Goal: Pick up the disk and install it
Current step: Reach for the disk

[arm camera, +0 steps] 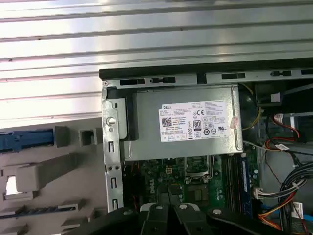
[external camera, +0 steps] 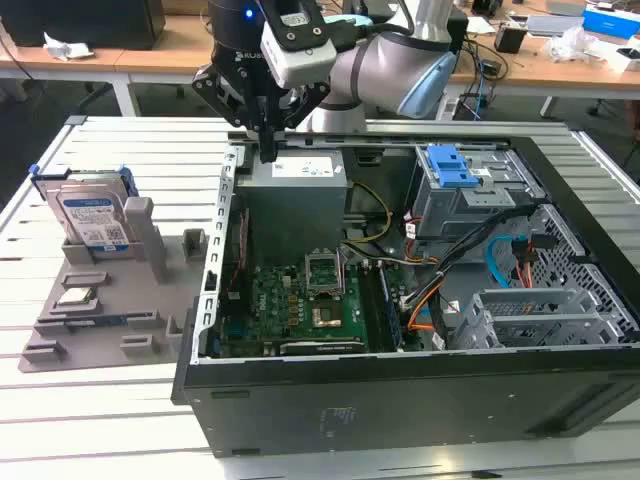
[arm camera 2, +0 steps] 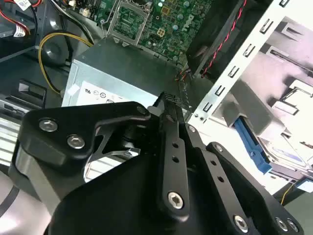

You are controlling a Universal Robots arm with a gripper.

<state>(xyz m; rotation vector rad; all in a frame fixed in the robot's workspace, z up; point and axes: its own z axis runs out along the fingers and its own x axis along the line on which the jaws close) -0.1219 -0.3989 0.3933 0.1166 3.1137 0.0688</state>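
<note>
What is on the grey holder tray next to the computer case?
The disk stands upright in a slot of the tray, and a small square chip lies flat in front of it. The slot walls cover the disk's lower edge.

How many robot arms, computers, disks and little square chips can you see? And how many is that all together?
Robot arm: 1
Open computer case: 1
Disk, standing in the grey holder: 1
Small square chip, lying on the grey holder: 1
Total: 4
</note>
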